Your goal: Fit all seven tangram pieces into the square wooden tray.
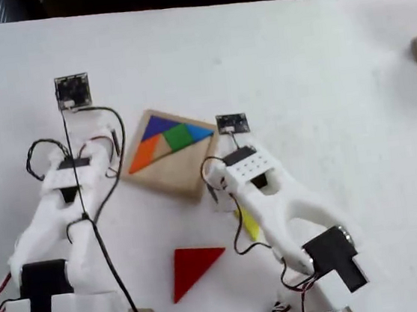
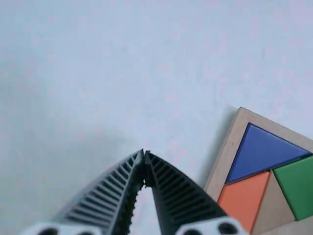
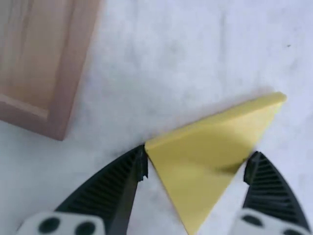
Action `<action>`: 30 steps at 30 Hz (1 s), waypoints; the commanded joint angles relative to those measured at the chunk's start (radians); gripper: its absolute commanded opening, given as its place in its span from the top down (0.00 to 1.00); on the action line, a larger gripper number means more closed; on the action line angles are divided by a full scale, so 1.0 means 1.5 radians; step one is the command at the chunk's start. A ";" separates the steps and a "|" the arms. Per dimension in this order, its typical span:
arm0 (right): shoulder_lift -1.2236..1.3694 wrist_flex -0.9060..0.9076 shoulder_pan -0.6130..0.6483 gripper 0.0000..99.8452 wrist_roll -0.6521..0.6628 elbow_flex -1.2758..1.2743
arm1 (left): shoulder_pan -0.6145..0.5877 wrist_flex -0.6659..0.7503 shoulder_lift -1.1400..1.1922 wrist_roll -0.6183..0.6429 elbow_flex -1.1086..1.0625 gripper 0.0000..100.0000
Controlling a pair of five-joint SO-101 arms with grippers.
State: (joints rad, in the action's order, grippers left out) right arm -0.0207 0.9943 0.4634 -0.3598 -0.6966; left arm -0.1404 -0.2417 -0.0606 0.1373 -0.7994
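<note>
Working, by the look of it, on picking up the yellow triangle (image 3: 215,147), lying flat on the bench (image 1: 295,56) just beside a corner of the square wooden tray (image 3: 68,98). Holding the right tool (image 3: 196,161) open and astride that triangle, one fingertip at a corner, the other just beside the opposite edge. Holding the left tool (image 2: 145,169) closed on nothing, over bare bench near the tray's other side.

Aiming, for a clean grasp, at squeezing across two flat edges rather than corner against edge, so probably turning the wrist a little before closing; otherwise risking the thin piece twisting or squirting out sideways. Staying low against the bench while closing, and closing slowly. Then lifting well clear of the rim before carrying across, and avoiding any nudge to the tray itself.

Counting the blue piece (image 2: 261,152), the green piece (image 2: 298,186) and the orange piece (image 2: 242,198) as already seated in one half of the tray, and treating the bare wood in the other half as the likely place for the yellow one. Leaving the red triangle (image 1: 191,267) on the bench, apart from the tray, for a later turn.
</note>
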 commanded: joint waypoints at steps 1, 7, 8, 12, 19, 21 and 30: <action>-0.004 0.010 -0.055 0.69 0.058 0.046 | -0.007 -0.002 -0.003 -0.007 0.036 0.97; 0.004 0.014 -0.158 0.69 0.218 0.078 | -0.007 -0.002 -0.003 -0.007 0.034 0.97; 0.005 0.014 -0.161 0.69 0.251 0.076 | -0.007 -0.002 -0.003 -0.007 0.034 0.97; 0.005 0.018 -0.159 0.69 0.318 0.074 | -0.007 -0.002 -0.003 -0.007 0.034 0.97; 0.005 -0.019 -0.071 0.69 0.450 0.077 | -0.007 -0.003 -0.003 -0.007 0.033 0.97; 0.005 -0.022 -0.021 0.69 0.537 0.075 | -0.007 -0.003 -0.003 -0.007 0.033 0.97; -0.011 0.037 0.021 0.69 0.671 0.079 | -0.007 -0.003 -0.002 -0.007 0.036 0.97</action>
State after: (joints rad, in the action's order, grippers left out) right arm -0.0038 1.0035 0.4833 0.6222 -0.6260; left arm -0.1404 -0.2417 -0.0606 0.1373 -0.7994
